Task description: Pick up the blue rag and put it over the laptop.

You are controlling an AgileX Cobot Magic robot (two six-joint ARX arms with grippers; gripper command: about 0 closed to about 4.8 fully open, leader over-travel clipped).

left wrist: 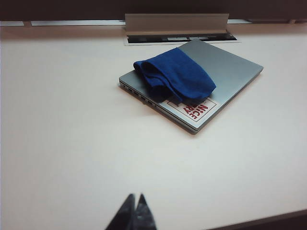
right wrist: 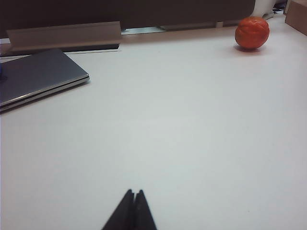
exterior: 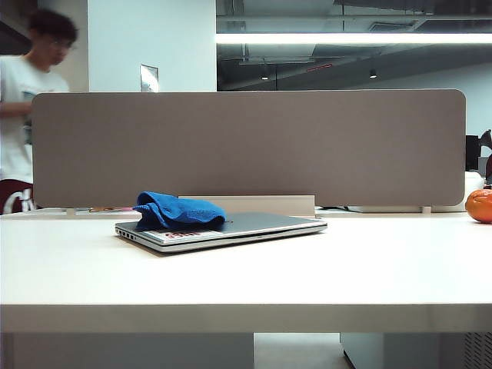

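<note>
The blue rag [exterior: 180, 210] lies bunched on the closed silver laptop [exterior: 261, 226], covering the lid's left part. In the left wrist view the blue rag [left wrist: 175, 76] rests across one corner of the laptop [left wrist: 225, 67], beside a white sticker with red marks [left wrist: 192, 109]. My left gripper [left wrist: 135, 196] is shut and empty, well back from the laptop over bare table. My right gripper [right wrist: 134, 191] is also shut and empty, far from the laptop [right wrist: 38, 76]. Neither arm shows in the exterior view.
An orange ball-like object [exterior: 480, 205] [right wrist: 252, 32] sits at the table's far right. A grey partition [exterior: 246, 146] runs along the back, with a metal cable flap [left wrist: 176, 22] behind the laptop. A person [exterior: 27, 84] stands behind the partition at left.
</note>
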